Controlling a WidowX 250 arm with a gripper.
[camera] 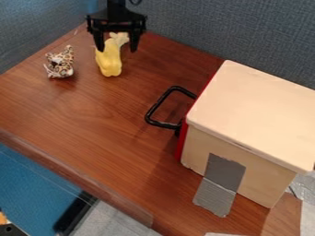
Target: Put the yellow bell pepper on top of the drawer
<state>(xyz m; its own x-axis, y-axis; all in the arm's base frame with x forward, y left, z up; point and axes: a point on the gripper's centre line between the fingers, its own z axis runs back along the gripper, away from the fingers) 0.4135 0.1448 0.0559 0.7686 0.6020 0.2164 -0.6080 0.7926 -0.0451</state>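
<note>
Upper left, the gripper hangs, fingers spread, over that yellow pepper, a spotted toy nearby. The pale drawer box sits at right.

The single camera looks down at a steep slant on the desk from above its front side, facing the far corner, where two cloth panels meet. It is turned askew, so the desk's front edge runs slantwise across the lower left. It sits near enough for the desk to take up most of the view. The pale drawer box is nearer the camera than the end effector, by that far corner.
</note>
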